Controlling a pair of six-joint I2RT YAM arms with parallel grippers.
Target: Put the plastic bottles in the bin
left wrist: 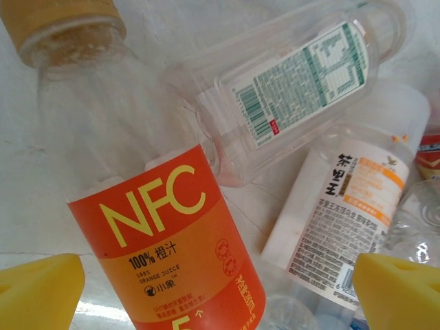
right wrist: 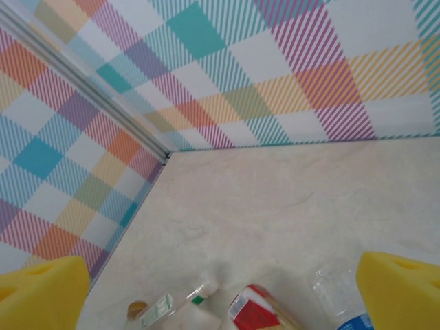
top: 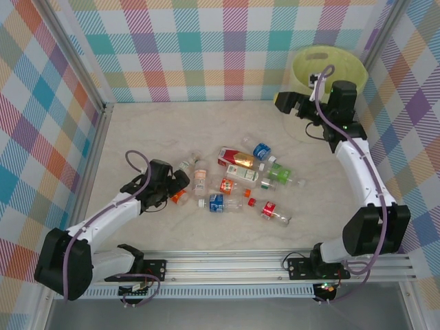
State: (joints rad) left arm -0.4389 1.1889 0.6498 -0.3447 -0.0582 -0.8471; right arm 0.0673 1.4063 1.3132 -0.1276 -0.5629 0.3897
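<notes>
Left gripper [left wrist: 220,299] is wide open, pads either side of the orange NFC bottle [left wrist: 172,240], not clamped on it. Right gripper [right wrist: 220,295] is wide open too and empty, up beside the bin [top: 344,69] in the table's [top: 206,234] far right corner. Other bottles [top: 240,175] are scattered mid-table.

Orange-label bottle [left wrist: 172,254]: "NFC", "100% 橙汁", "ORANGE JUICE". White-label bottle [left wrist: 337,206]: "茶里王".

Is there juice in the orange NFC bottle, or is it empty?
Empty, it looks like. The orange NFC bottle is clear above its label, and the pale table shows through it, with no juice colour.
</notes>
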